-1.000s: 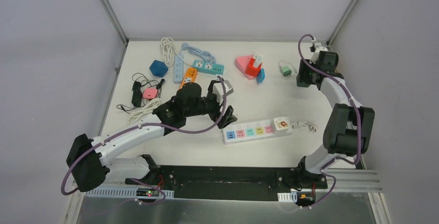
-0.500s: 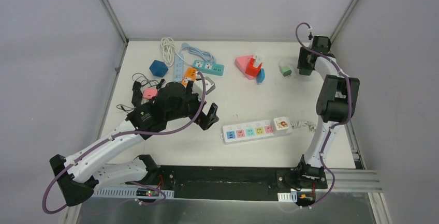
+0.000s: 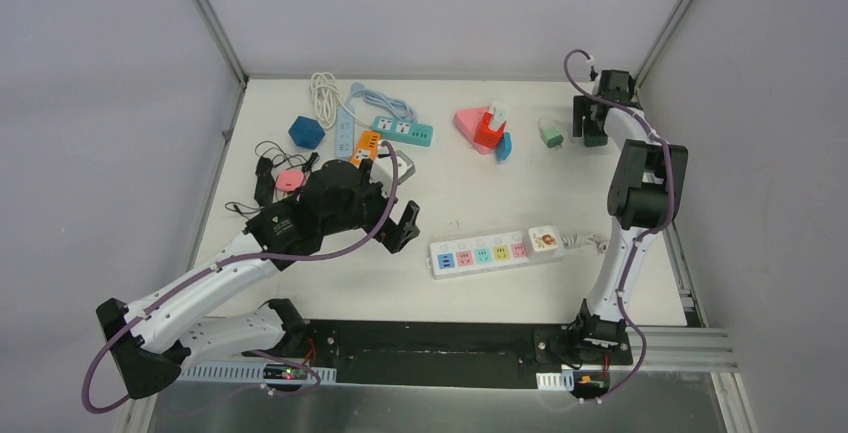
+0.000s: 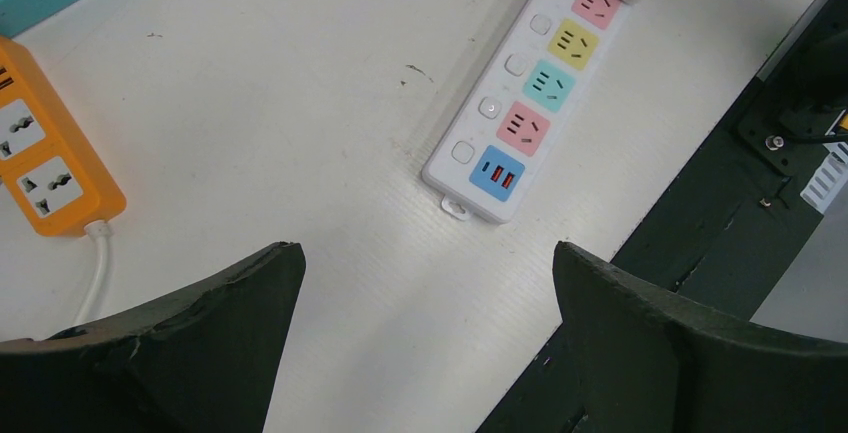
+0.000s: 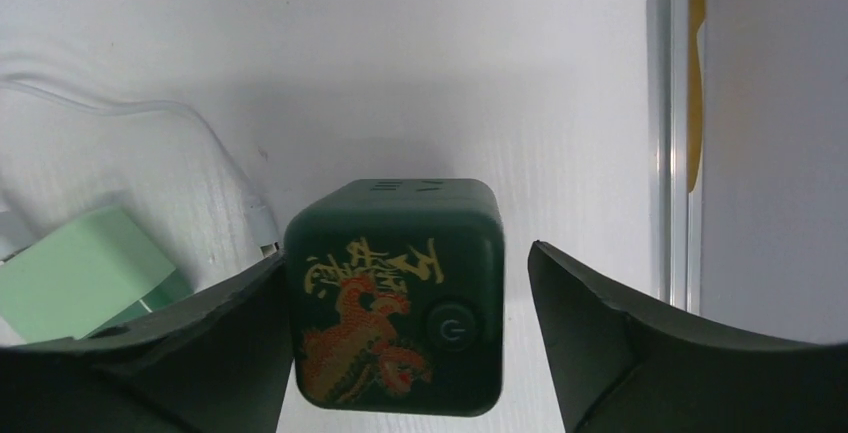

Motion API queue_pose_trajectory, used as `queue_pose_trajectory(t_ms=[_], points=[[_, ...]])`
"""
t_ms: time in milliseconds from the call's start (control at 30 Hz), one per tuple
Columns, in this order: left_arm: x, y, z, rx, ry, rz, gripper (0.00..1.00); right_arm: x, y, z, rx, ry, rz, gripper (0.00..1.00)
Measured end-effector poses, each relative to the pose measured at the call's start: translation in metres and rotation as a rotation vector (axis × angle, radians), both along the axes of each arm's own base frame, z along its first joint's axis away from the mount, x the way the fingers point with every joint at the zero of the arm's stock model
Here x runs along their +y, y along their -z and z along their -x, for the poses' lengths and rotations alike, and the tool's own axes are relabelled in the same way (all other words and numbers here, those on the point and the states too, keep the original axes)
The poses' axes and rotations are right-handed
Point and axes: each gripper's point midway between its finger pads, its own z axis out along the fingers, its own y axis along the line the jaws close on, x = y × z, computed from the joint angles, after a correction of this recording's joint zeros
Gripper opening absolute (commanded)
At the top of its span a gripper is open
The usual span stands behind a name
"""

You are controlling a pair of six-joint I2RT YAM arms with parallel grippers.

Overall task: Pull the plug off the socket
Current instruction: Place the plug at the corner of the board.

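My right gripper (image 5: pixel 408 253) is letting go. Its jaws are spreading wider than a second ago, one finger against the cube (image 5: pixel 395 293) and the other standing clear, so nothing is gripped now. The cube is sitting at the worktop's (image 5: pixel 400 53) far right corner, with the pale plug (image 5: pixel 85 268) just beside it and seemingly apart; I judge the pull done. The rail (image 5: pixel 672 103) is crowding my right, so open room lies toward the middle. My left gripper (image 4: pixel 425 253) is hanging wide open and empty near the strip (image 4: pixel 535 103).
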Motion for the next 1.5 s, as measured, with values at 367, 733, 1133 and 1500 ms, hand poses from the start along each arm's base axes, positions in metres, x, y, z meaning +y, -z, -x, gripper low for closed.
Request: queue_pose_trajectory(t_ms=[367, 733, 1133, 1500], points=[[0.0, 0.0, 0.0, 0.001, 0.0, 0.0, 0.99, 0.024, 0.011, 0.01, 0.044, -0.055, -0.024, 0.85], [0.0, 0.011, 0.002, 0.014, 0.007, -0.009, 0.99, 0.029, -0.048, 0.035, -0.037, -0.064, -0.021, 0.85], [-0.016, 0.04, 0.01, 0.0, 0.076, 0.107, 0.99, 0.101, -0.124, 0.111, -0.143, -0.392, -0.252, 0.88], [-0.029, 0.057, 0.013, 0.003, 0.089, 0.245, 0.99, 0.19, -0.166, 0.221, -0.274, -0.912, -0.485, 0.91]])
